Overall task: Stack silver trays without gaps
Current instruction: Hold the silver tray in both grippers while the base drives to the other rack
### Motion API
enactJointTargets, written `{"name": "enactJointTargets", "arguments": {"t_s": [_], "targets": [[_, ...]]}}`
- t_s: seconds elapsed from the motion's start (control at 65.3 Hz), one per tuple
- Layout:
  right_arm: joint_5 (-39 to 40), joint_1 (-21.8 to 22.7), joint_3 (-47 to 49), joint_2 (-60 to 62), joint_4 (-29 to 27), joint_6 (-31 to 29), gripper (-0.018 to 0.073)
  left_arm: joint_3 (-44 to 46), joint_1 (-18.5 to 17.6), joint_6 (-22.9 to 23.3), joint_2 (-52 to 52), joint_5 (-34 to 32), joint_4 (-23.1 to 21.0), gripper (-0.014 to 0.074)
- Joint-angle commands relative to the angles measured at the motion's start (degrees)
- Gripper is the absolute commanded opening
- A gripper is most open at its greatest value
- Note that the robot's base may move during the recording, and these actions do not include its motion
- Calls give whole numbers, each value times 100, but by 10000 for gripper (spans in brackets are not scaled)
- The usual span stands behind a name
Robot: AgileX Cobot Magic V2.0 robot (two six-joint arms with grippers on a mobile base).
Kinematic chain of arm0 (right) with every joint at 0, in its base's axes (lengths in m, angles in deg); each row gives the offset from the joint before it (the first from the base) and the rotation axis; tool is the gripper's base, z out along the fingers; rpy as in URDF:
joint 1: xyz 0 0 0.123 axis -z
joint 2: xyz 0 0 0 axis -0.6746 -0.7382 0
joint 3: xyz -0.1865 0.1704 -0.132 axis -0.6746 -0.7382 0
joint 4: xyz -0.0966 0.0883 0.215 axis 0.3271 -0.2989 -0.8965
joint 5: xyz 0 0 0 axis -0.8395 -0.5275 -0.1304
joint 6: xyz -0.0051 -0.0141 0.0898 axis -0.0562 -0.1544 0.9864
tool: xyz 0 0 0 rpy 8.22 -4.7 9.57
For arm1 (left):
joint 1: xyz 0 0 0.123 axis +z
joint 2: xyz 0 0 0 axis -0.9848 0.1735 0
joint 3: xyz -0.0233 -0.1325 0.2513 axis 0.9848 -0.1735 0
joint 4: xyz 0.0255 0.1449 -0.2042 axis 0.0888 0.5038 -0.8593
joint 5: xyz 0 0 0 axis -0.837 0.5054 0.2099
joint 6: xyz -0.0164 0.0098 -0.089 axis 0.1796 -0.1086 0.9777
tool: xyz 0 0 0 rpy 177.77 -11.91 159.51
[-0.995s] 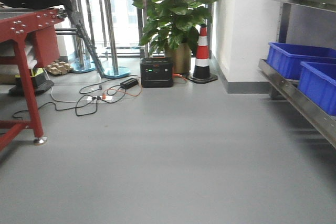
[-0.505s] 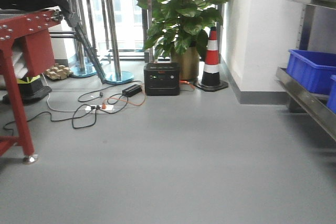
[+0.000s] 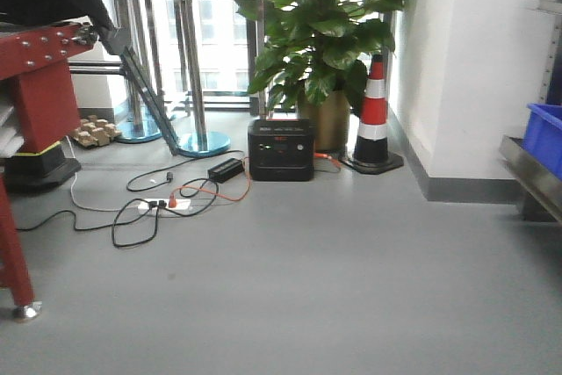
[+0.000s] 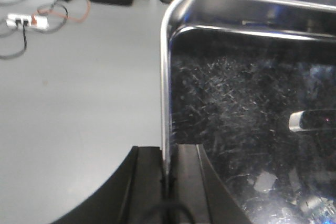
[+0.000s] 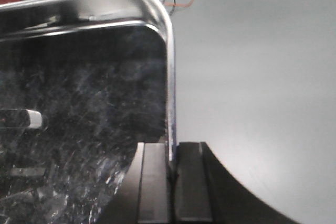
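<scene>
Left gripper [image 4: 168, 181]: black jaws clamped on the left rolled rim of the shiny silver rectangular steel tray [image 4: 252, 103]. The tray was carried between both grippers above the grey floor [image 4: 79, 93], with its scratched inside facing the wrist cams. Right gripper [image 5: 172, 179]: jaws clamped on the opposite rim, which sat in the slot between the two black fingers.

Front cam, left to right:
- red metal frame [image 3: 35, 76]
- black cables [image 3: 132, 217] loose on the floor
- black box power unit [image 3: 281, 149]
- large green potted plant [image 3: 329, 24]
- red-and-white traffic cone [image 3: 374, 116] near the wall
- blue plastic bin [image 3: 546, 133] on the steel shelf [image 3: 531, 173], cut off at the right edge
</scene>
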State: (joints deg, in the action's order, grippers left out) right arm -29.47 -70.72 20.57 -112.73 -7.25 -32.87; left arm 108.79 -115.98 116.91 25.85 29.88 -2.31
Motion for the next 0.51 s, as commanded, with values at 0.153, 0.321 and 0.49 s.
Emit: {"name": "enactJointTargets", "arguments": {"t_s": [0.153,0.321,0.49], "targets": [[-39,49,73,81,531,-17,-78,21,25,-26,-118,56,732,-17],[-40,49,73,81,518,-17,-78,21,25,-26,-118,56,783,-17],[-40,49,73,81,518,-17,-78,21,25,-26,-118,21,816,-17]]}}
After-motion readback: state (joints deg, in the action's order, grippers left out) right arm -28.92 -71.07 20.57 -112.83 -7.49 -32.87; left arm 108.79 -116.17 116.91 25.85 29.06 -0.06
